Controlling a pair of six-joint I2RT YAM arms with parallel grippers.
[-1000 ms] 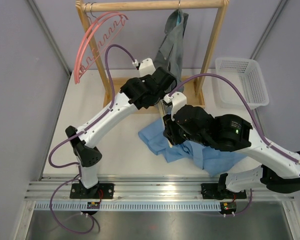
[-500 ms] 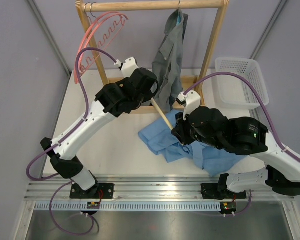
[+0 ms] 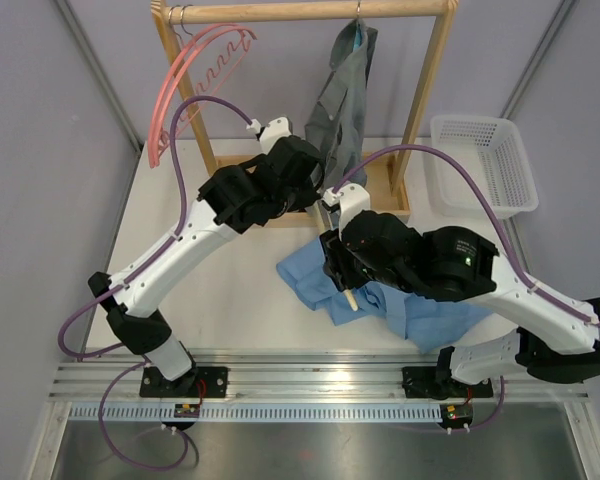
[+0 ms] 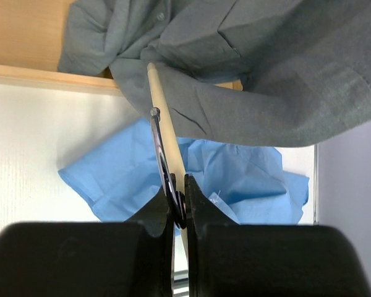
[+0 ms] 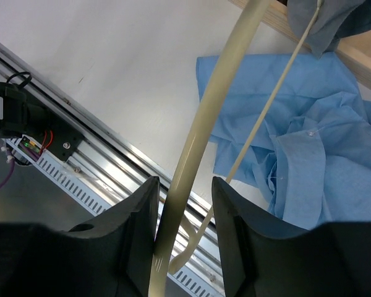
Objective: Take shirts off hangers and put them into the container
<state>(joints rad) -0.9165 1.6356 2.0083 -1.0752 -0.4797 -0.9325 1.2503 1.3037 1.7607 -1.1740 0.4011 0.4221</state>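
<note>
Hook of the cream hanger [image 4: 167,124] is pinched in the clenched left hand [image 4: 178,198], just beside the dark grey shirt [image 3: 345,100] hung from the wooden rack [image 3: 300,12]. The hanger's arm is straddled by the released right hand [image 5: 185,185], a gap being seen at one finger. The light blue shirt [image 3: 300,275] is crumpled on the bench [image 3: 230,290], well apart from the white container [image 3: 510,170].

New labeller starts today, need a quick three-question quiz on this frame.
1. True or false: the blue shirt lies on the table.
2. The left fingers pinch: A blue shirt, B cream hanger, C pink hanger?
3. Fill in: the grey shirt hangs from the ___.
Key: 1 true; 2 B; 3 rack.
</note>
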